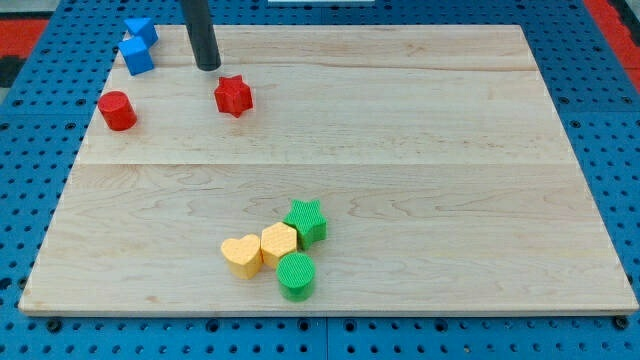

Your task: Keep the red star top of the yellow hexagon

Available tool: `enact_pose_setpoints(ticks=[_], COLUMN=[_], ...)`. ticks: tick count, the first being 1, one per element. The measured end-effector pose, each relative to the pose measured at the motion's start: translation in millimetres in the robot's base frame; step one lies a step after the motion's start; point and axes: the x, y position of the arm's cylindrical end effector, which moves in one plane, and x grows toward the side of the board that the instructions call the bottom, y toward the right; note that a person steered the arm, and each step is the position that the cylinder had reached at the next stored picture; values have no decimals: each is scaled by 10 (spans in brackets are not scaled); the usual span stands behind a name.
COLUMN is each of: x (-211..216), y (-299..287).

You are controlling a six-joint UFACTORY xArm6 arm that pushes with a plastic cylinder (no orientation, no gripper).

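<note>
The red star (233, 96) lies at the view's upper left on the wooden board (420, 150). The yellow hexagon (279, 242) sits far below it, near the view's bottom centre, touching a yellow heart (241, 255), a green star (305, 220) and a green cylinder (296, 275). My tip (208, 67) stands just up and left of the red star, a small gap apart from it.
A red cylinder (117, 110) lies at the view's left. Two blue blocks (137, 55) (142, 29) sit at the top left corner, left of my tip. A blue pegboard (610, 120) surrounds the board.
</note>
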Motion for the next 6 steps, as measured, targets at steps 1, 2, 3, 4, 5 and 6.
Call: enact_pose_setpoints(ticks=[1, 2, 3, 4, 5, 6], x=[886, 1419, 1528, 2067, 1744, 1799], y=[503, 769, 766, 739, 164, -885])
